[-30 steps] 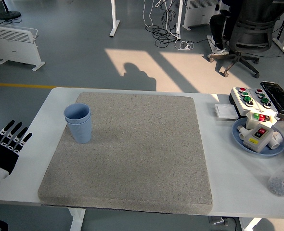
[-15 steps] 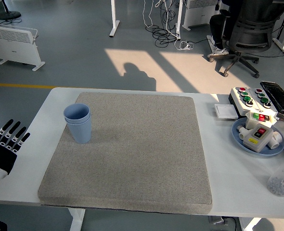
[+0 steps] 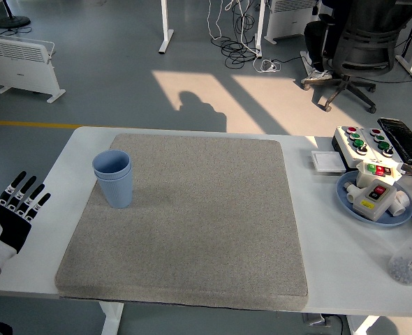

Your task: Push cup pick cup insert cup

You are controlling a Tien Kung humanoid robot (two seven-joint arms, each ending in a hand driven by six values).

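Here, two light blue cups (image 3: 114,179) stand nested, one inside the other, upright at the left side of the grey mat (image 3: 192,223), towards its upper left corner in the frame. The mat covers most of the white worktop (image 3: 318,230). At the lower left edge of the frame the robot's left hand (image 3: 10,213) hangs beside the worktop's left end, its black fingers (image 3: 26,194) with white bands stretched out and slightly apart, holding nothing and well apart from the cups. At the right of the frame sit a blue plate (image 3: 373,202) loaded with small switch boxes, a white button box (image 3: 363,142) with green and red buttons above it, and a clear bottle (image 3: 410,259) below it.
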